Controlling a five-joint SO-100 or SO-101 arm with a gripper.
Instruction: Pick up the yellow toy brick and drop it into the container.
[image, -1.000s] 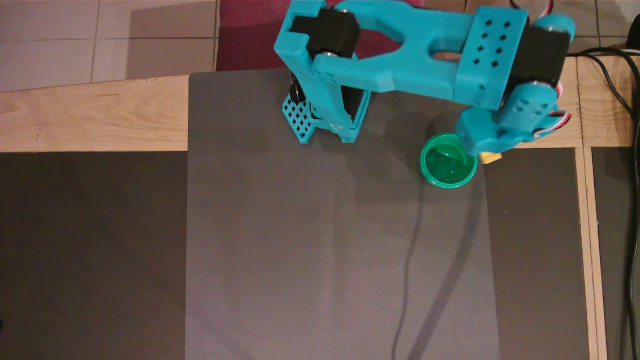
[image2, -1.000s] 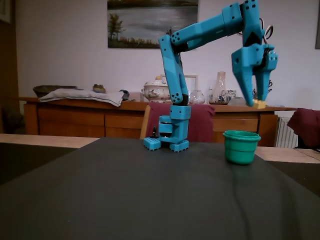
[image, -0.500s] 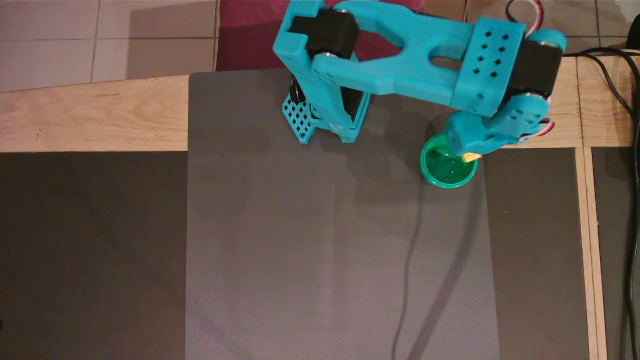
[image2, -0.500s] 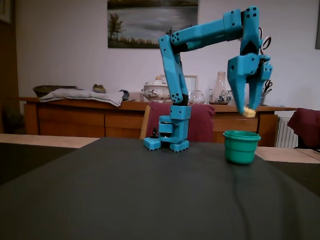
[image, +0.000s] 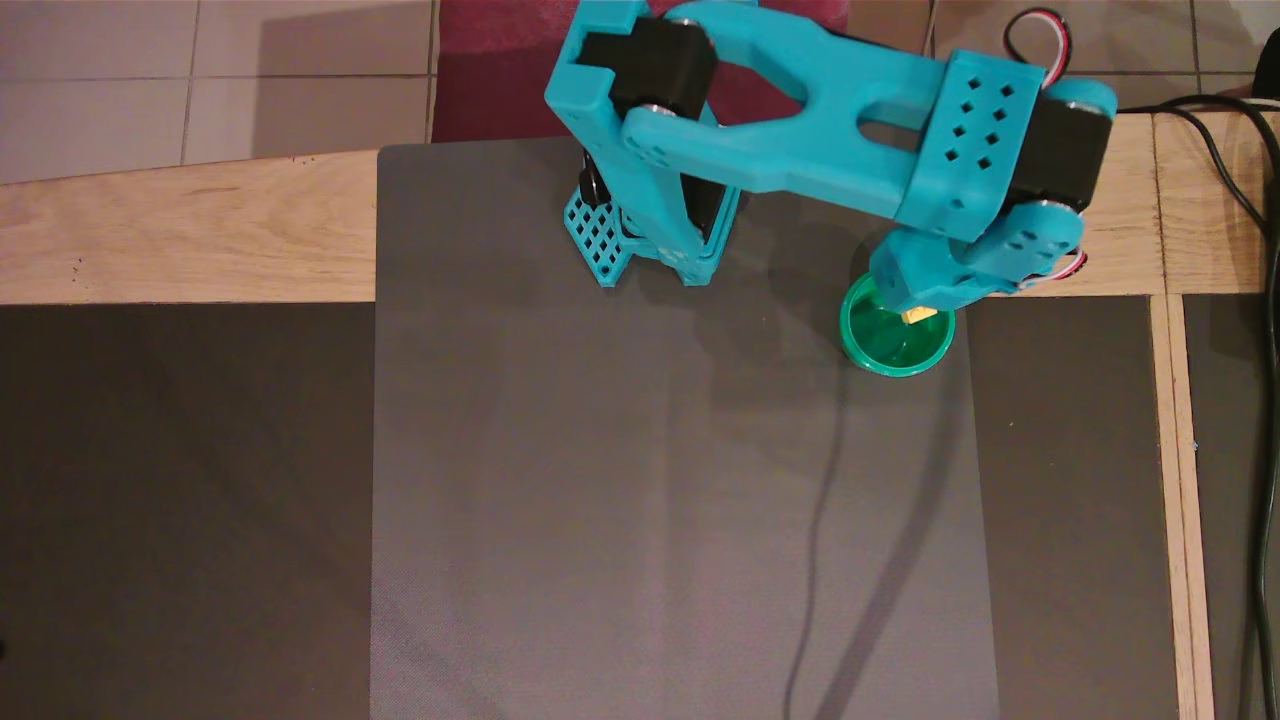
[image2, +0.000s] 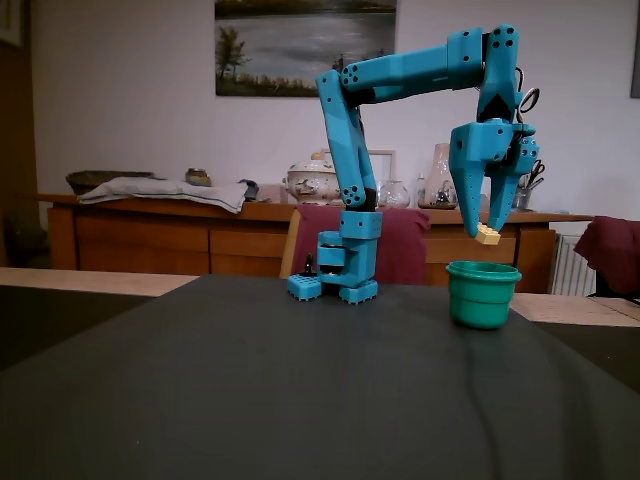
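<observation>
The green container (image: 897, 340) (image2: 483, 293) stands on the grey mat, right of the arm's base. My teal gripper (image: 918, 312) (image2: 486, 232) hangs point-down above it, shut on the yellow toy brick (image: 919, 314) (image2: 488, 235). In the fixed view the brick sits a short way above the cup's rim. From overhead only a small yellow corner of the brick shows below the wrist, over the cup's upper inside.
The arm's base (image: 640, 235) (image2: 340, 270) stands at the mat's far edge. The grey mat (image: 650, 480) lies on a wooden table with black panels either side. Black cables (image: 1255, 230) run down the right edge. A sideboard with crockery (image2: 250, 215) fills the background.
The gripper has swung left in both views and come lower with the brick, from beside the cup's right rim to over its opening.
</observation>
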